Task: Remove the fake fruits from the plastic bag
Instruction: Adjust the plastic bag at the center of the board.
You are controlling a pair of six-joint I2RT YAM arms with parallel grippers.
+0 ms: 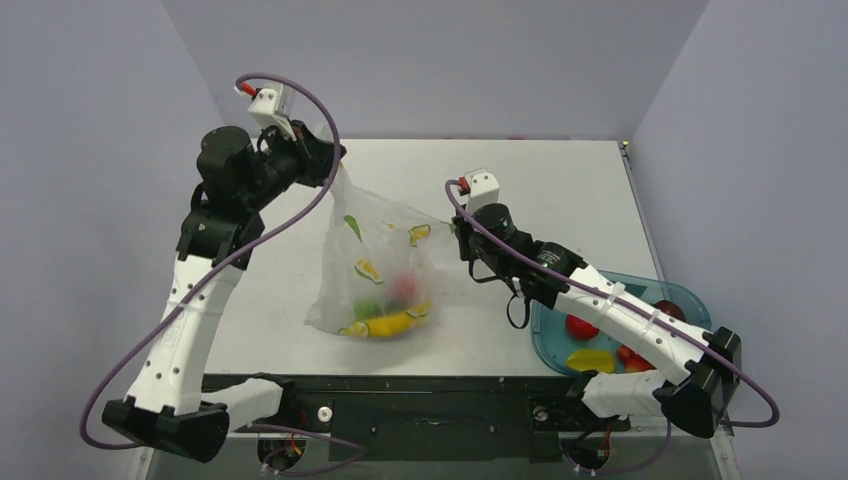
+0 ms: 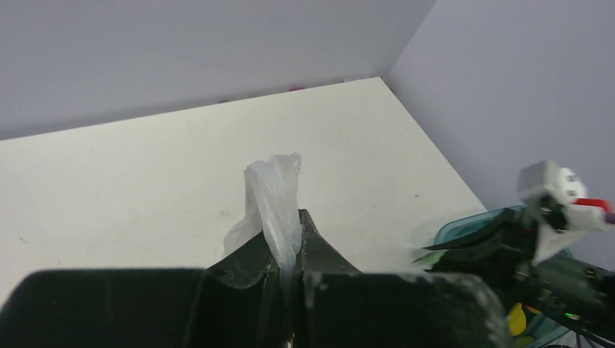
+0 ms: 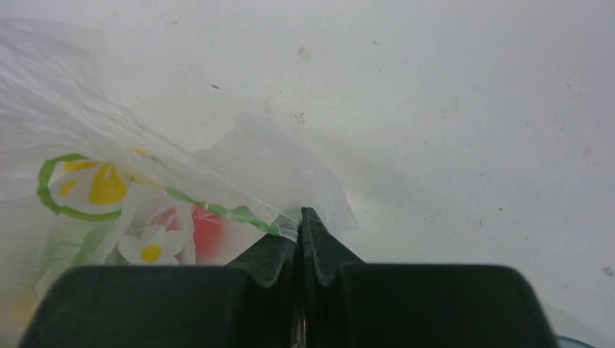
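The transparent plastic bag [image 1: 385, 245] hangs stretched between both grippers above the table. My left gripper [image 1: 338, 155] is shut on its upper left corner; a twist of film [image 2: 275, 199] sticks up between the jaws. My right gripper [image 1: 458, 222] is shut on the bag's right edge [image 3: 290, 226]. Inside the bag's low end lie a yellow banana [image 1: 392, 322], a red fruit [image 1: 404, 288] and green pieces [image 1: 367, 308]. In the right wrist view I see a slice [image 3: 87, 185] printed on the film and a red fruit [image 3: 203, 232] through it.
A teal translucent tray [image 1: 690, 300] stands at the right front, under my right arm, holding red fruits [image 1: 582, 327] and a yellow piece [image 1: 590, 359]. Grey walls close the table on the left, back and right. The tray's rim [image 2: 464, 226] shows in the left wrist view.
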